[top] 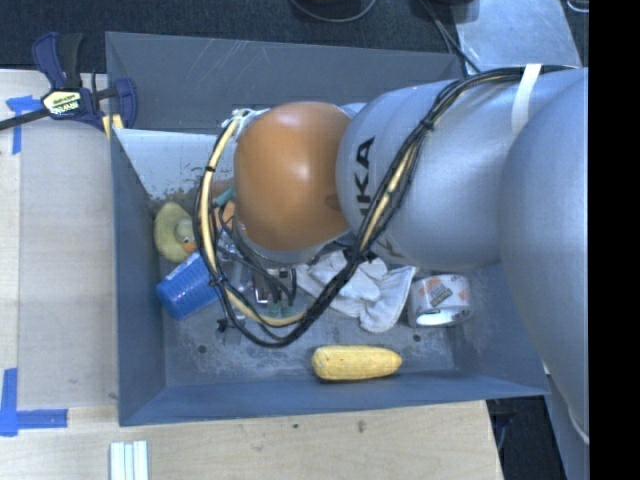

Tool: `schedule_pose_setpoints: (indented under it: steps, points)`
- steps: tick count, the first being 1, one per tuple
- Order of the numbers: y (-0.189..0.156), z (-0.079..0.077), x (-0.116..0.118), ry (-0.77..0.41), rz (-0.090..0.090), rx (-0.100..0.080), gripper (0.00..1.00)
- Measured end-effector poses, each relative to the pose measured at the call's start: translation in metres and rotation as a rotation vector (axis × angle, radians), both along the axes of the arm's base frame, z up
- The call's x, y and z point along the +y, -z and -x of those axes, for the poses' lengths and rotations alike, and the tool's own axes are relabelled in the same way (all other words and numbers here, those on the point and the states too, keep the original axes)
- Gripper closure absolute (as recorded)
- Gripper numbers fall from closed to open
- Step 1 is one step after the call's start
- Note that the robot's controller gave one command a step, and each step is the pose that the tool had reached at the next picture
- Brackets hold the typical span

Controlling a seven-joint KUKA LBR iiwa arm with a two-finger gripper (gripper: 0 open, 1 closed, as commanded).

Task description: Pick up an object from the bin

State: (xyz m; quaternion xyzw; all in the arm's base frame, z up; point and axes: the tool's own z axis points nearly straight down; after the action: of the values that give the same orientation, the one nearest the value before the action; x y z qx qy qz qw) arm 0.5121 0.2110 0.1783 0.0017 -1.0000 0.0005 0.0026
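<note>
My gripper (262,286) hangs low over the bin's left middle, mostly hidden beneath the arm's wrist. Just to its left lies a blue ribbed cylinder (184,291) on its side, close to the gripper body. Above that, by the left wall, sits a yellow rubber duck (173,231). A crumpled white cloth (372,294) lies immediately to the gripper's right, partly under the arm.
A yellow corn cob (357,362) lies along the bin's front wall. A small white and orange labelled can (441,300) rests at the right, beside the cloth. The arm covers the bin's back and right parts.
</note>
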Motion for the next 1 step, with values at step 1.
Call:
schedule_pose_setpoints:
  steps: [1]
  points:
    - [-0.0046, -0.0016, -0.0011, 0.004, -0.002, -0.007, 0.0]
